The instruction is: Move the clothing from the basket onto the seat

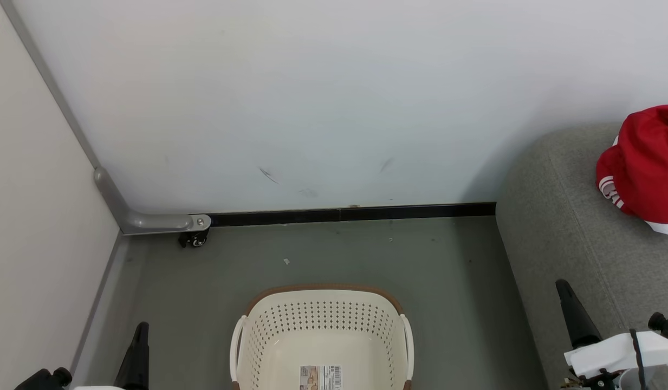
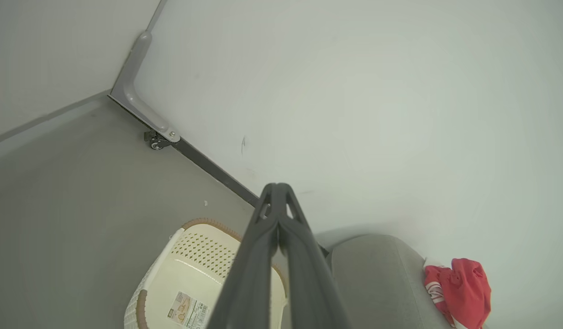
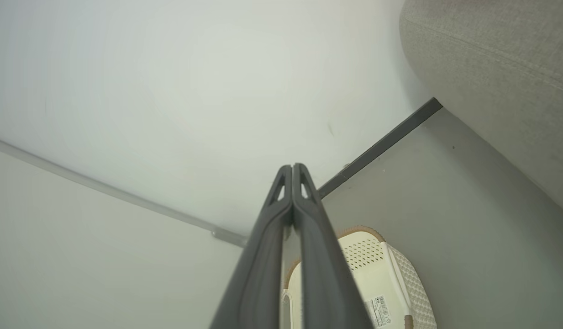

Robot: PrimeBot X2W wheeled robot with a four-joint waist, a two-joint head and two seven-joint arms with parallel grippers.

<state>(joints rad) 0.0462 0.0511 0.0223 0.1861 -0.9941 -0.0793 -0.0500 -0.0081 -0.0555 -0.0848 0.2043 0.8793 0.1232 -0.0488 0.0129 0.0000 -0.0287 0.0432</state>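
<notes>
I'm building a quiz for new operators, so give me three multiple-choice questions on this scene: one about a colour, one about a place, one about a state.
1. The basket's rim is: A brown, B blue, C black.
2. The clothing lies: A inside the basket, B on the seat, C draped over the basket's rim.
3. The left hand is: A open, B shut and empty, C shut on the clothing.
Key: A, a brown band tops the cream wall; B, red fabric rests on grey upholstery; B, its fingers meet with nothing between.

basket (image 1: 323, 319) sitting on the floor (image 1: 447, 271) before the wall (image 1: 312, 108), seat (image 1: 572, 233) standing to its right, clothing (image 1: 645, 168) lying on the seat
</notes>
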